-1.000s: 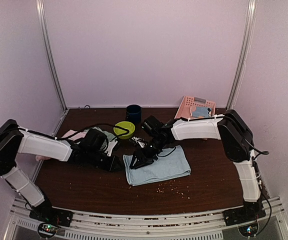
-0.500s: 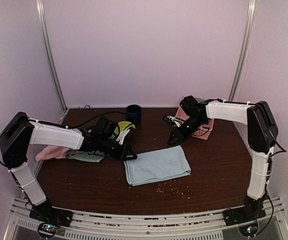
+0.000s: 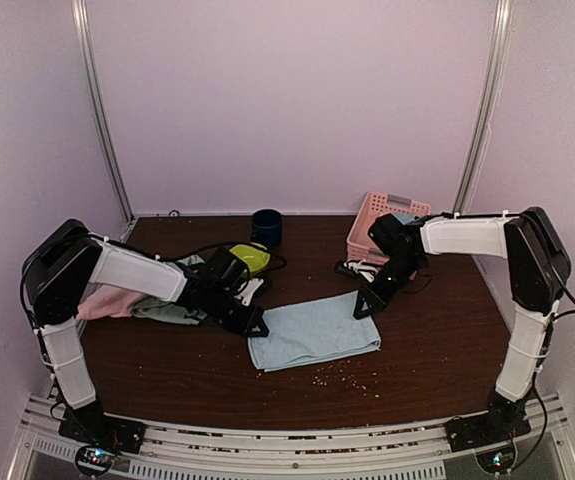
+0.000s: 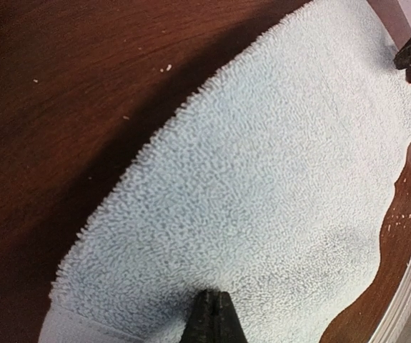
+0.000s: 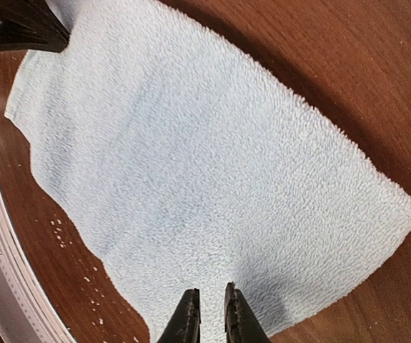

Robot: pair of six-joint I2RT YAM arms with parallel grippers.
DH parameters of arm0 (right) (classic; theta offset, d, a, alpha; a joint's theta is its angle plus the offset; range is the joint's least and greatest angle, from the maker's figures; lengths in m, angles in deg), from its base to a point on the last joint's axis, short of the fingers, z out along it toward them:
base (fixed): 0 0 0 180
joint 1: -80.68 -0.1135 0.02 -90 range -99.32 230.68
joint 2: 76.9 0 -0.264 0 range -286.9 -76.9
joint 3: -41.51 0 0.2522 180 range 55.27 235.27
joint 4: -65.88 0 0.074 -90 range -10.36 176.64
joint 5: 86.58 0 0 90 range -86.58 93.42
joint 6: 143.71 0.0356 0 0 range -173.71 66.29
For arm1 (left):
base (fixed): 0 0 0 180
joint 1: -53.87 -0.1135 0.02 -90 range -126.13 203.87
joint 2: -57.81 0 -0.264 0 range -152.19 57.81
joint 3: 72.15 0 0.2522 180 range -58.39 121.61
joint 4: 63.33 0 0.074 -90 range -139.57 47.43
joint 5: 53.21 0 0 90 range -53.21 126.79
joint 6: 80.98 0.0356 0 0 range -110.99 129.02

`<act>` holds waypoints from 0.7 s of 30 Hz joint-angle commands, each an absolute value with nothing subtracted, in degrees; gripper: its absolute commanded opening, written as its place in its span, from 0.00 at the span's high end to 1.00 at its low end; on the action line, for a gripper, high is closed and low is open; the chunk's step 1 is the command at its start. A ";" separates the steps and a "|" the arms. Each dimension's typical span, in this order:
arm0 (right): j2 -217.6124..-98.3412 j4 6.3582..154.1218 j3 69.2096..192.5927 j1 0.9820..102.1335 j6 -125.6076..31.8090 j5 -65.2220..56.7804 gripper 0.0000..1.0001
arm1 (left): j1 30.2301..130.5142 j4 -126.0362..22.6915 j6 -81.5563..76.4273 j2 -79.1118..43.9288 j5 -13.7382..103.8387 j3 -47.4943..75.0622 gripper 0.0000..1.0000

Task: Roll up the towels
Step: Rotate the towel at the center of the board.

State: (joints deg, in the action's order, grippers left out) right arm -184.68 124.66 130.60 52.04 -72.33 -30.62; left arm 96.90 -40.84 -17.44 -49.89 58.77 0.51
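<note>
Left gripper fingers pressed together, tip low over left edge of plain pale blue terry towel; my right gripper fingers almost together, thin slit, nothing seen in it, over towel's far right corner. Towel flat on dark brown wooden table, near side of lime-green plastic bowl. I judge cloth light, limp, looped pile grippy, no stiffness; take at corners or short hem, else it bunches. Pale crumbs scattered nearer still

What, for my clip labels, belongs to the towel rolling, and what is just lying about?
Job: pale blue towel, spread flat; mint green towel; pink towel.
Lying about: pink basket; lime-green bowl; dark cup; crumbs.
</note>
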 commanded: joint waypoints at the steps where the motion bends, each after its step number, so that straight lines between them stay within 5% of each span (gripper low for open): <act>1: -186.45 123.81 128.22 51.61 -73.69 -25.88 0.86 | 96.94 -39.32 -15.99 -50.80 56.15 1.27 1.00; 11: -182.80 121.38 118.02 51.46 -75.15 -19.98 0.87 | 95.58 -35.48 -12.78 -52.83 50.44 3.61 1.00; 21: -175.25 133.44 116.80 40.18 -85.69 -36.60 0.82 | 92.98 -30.53 -5.33 -60.02 50.69 18.99 1.00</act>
State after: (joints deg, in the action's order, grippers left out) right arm -177.19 124.72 115.32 45.37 -80.30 -28.31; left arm 94.28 -34.80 -9.92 -57.34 52.82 13.54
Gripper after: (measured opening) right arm 0.176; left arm 0.007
